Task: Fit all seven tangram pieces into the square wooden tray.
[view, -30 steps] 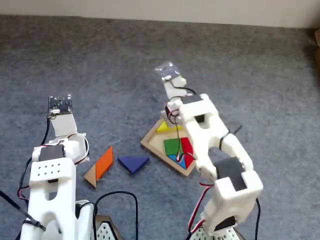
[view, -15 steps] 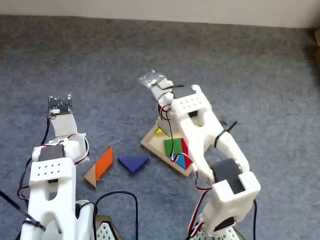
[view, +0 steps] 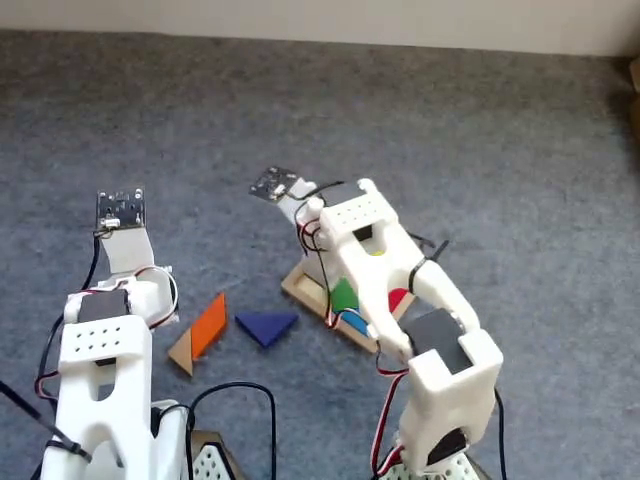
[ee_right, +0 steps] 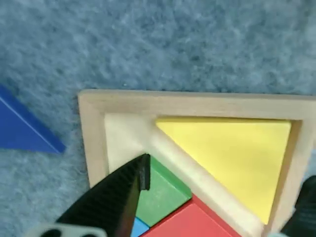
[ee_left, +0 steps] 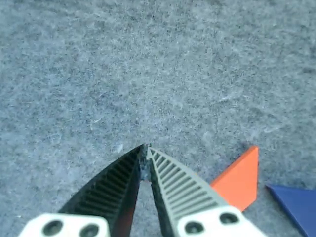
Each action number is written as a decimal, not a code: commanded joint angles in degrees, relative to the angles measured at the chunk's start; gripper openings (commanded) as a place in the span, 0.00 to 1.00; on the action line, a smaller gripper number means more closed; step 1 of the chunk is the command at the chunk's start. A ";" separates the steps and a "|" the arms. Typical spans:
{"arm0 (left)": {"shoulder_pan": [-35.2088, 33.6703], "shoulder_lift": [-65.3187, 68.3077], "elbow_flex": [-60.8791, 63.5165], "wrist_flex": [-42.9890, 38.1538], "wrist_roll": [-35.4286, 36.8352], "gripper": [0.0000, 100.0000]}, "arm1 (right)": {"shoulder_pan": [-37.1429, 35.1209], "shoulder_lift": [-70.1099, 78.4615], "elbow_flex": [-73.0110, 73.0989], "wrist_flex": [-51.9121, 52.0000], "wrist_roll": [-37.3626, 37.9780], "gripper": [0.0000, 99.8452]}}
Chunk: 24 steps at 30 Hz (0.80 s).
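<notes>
The square wooden tray (ee_right: 94,143) lies under my right gripper (ee_right: 224,177), which is open just above it. One black finger (ee_right: 123,197) hangs over the green piece (ee_right: 160,190). In the tray also lie a yellow triangle (ee_right: 227,153), a red piece (ee_right: 192,222) and a light blue piece (ee_right: 140,227). Bare wood shows in one tray corner and in a strip beside the yellow triangle. On the carpet lie a dark blue triangle (view: 266,326), an orange parallelogram (view: 208,323) and a tan triangle (view: 181,352). My left gripper (ee_left: 144,149) is shut and empty above the carpet, short of the orange parallelogram (ee_left: 239,180).
Grey carpet (view: 480,150) covers the whole work area, with open room beyond and to the right of the tray (view: 300,285). The right arm (view: 360,230) hides much of the tray from above. The left arm (view: 125,250) stands left of the loose pieces.
The right arm has swung leftward over the tray, hiding the yellow triangle and more of the tray from above. The left arm and the loose pieces have not moved.
</notes>
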 commanded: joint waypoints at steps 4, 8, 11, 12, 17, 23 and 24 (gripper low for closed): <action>-0.75 -1.27 -0.31 -0.88 -0.53 0.00 | -0.66 3.38 -2.07 -2.68 0.62 0.44; -0.75 -1.27 -0.31 -0.88 -0.53 0.00 | 0.04 5.76 -2.07 -4.97 0.62 0.44; -0.75 -1.27 -0.22 -0.88 -0.53 0.00 | 0.13 6.29 -2.07 -6.11 0.62 0.44; -0.75 -1.27 -0.22 -0.88 -0.53 0.00 | 0.13 6.37 -2.07 -6.46 0.62 0.44; -0.75 -1.27 -0.22 -0.88 -0.53 0.00 | 0.22 6.73 -2.07 -7.69 0.62 0.38; -0.75 -1.27 -0.22 -0.88 -0.53 0.00 | 0.22 8.66 -1.98 -9.36 0.70 0.30; -0.75 -1.27 -0.22 -0.88 -0.53 0.00 | 0.40 9.71 -2.07 -9.36 0.70 0.30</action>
